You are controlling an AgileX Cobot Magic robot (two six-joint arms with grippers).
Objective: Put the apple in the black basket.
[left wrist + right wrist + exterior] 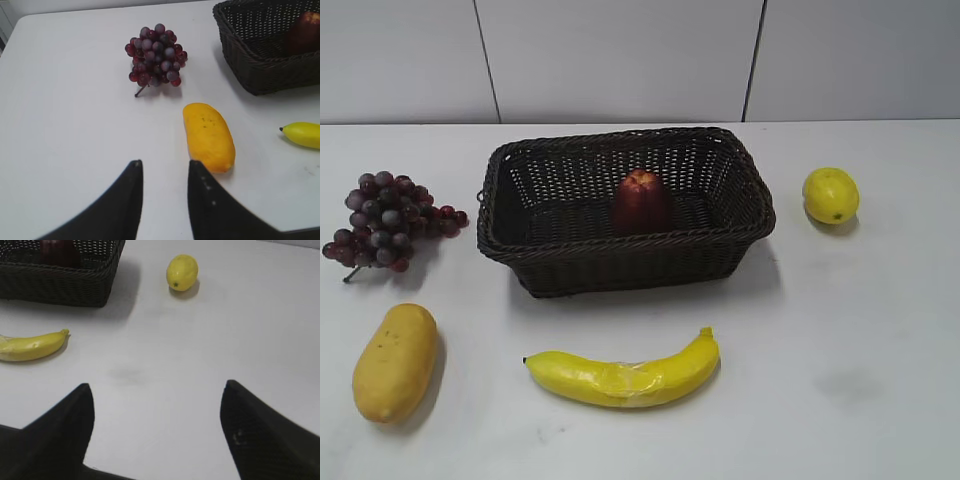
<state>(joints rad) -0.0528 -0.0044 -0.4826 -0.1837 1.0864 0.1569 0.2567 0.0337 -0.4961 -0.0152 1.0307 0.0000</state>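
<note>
The dark red apple (641, 201) stands upright inside the black basket (750, 230) at the table's middle back. It also shows in the left wrist view (303, 32) inside the basket (250, 65), and partly in the right wrist view (57, 250) behind the basket wall (55, 285). My left gripper (164, 167) is open and empty above the bare table near the mango. My right gripper (157, 390) is wide open and empty above the bare table. Neither gripper shows in the exterior view.
A purple-red grape bunch (385, 220) lies left of the basket. An orange mango (395, 360) lies at the front left. A yellow banana (625, 375) lies in front of the basket. A yellow lemon (830, 194) sits to the right.
</note>
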